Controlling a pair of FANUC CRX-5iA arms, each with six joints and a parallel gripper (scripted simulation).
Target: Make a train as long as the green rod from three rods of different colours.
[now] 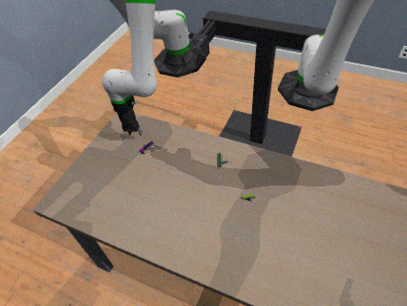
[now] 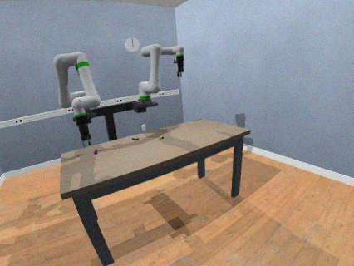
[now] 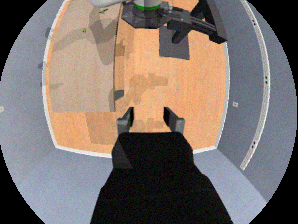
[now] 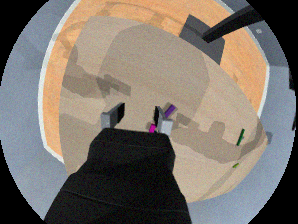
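A green rod (image 1: 219, 160) (image 2: 135, 139) (image 4: 241, 137) lies on the table, with a small grey piece (image 1: 224, 162) beside it. A lime rod (image 1: 247, 196) (image 4: 235, 165) lies further toward the front, with a small blue piece (image 1: 248, 199) against it. A purple rod (image 1: 149, 144) (image 4: 170, 111) lies near the table's far left in the top view. A magenta rod (image 1: 141, 150) (image 4: 152, 128) is at its end; a dark blue bit shows there. My right gripper (image 1: 135, 132) (image 2: 86, 144) (image 4: 139, 110) is open, above and behind them. My left gripper (image 2: 179, 75) (image 3: 148, 113) is open, high up.
The table (image 1: 167, 225) (image 2: 120, 166) carries the rods in three small groups. The black arm stand (image 1: 263, 91) (image 2: 110, 125) is behind its back edge. Arm shadows darken the tabletop around the green rod and the lime rod.
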